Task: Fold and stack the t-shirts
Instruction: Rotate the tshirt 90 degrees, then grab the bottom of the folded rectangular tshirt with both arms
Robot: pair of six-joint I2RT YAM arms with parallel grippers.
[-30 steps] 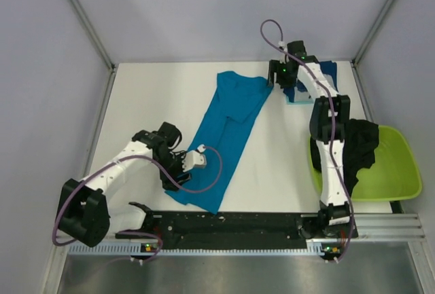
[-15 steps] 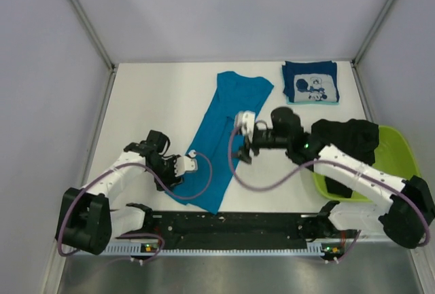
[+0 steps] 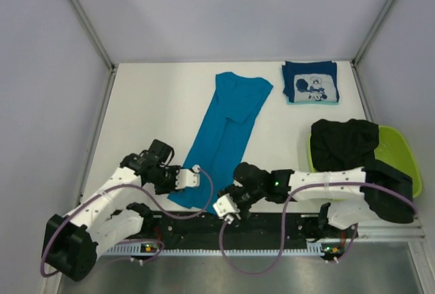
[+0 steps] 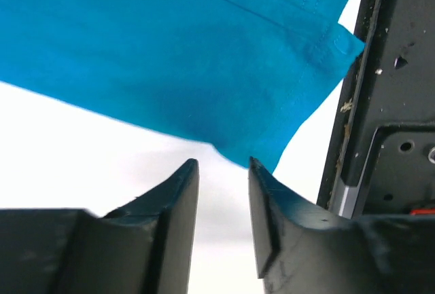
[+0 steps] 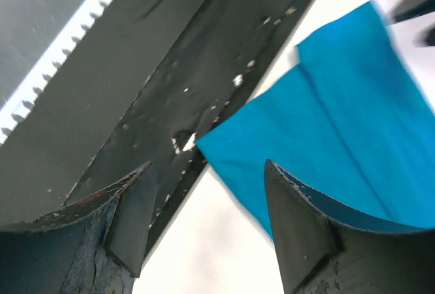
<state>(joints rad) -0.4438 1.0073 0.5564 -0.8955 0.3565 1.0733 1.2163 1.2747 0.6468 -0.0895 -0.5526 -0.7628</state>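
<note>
White flat tabletop fills middle, evenly lit, shadows soft. Pale grey panel walls enclose left, far and right sides. Slanting silver metal frame posts at far corners. Black mounting plate along near edge; brushed grey metal sheet nearest.

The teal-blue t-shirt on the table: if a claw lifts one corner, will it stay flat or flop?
Probably flop: the teal-blue t-shirt lies limp, with a soft fold down its length. Seen close from the left wrist, the cloth looks thin, so it is likely light. Pushed, it would probably bunch up rather than slide whole.
</note>
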